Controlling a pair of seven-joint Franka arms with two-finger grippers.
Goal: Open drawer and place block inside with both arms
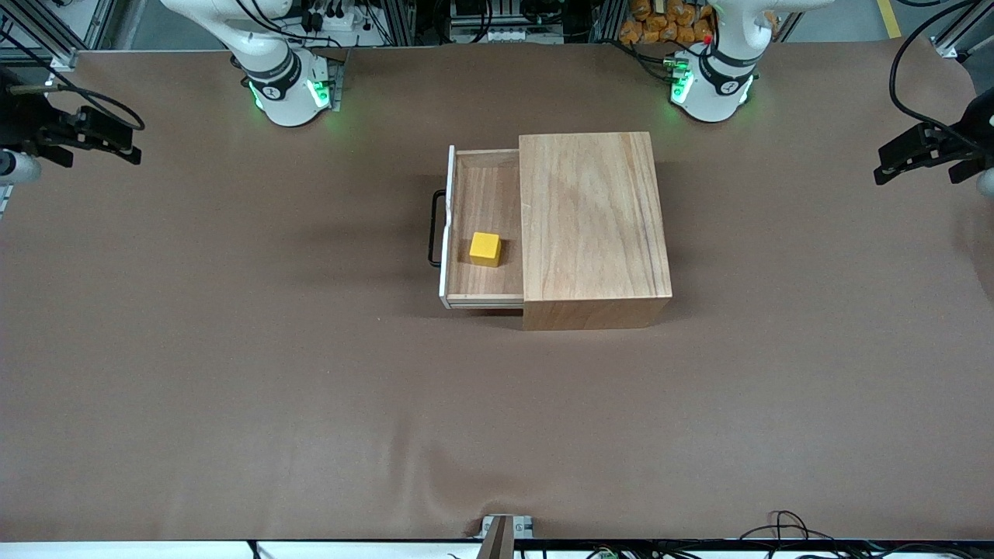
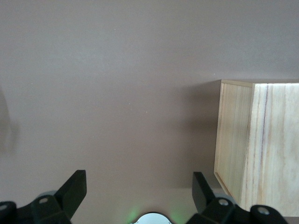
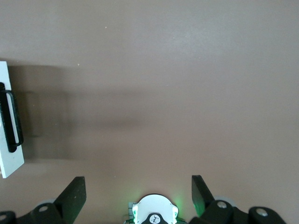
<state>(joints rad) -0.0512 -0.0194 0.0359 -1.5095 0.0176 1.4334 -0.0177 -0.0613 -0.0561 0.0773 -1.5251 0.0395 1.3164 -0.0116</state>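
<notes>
While both arms wait raised above bare table, the drawer (image 1: 485,225) stands pulled out at nine o'clock of the wooden box (image 1: 594,225), with the yellow block (image 1: 485,249) inside it. Over the table, the left claw (image 2: 139,198) hangs spread beside the box; the right claw (image 3: 138,196) hangs spread far from the drawer's black handle (image 3: 10,121).

Both arms cut off above their bases, drawer (image 1: 483,225) rear hidden inside wooden box (image 1: 592,221), handle (image 3: 10,120) clipped in right wrist view
</notes>
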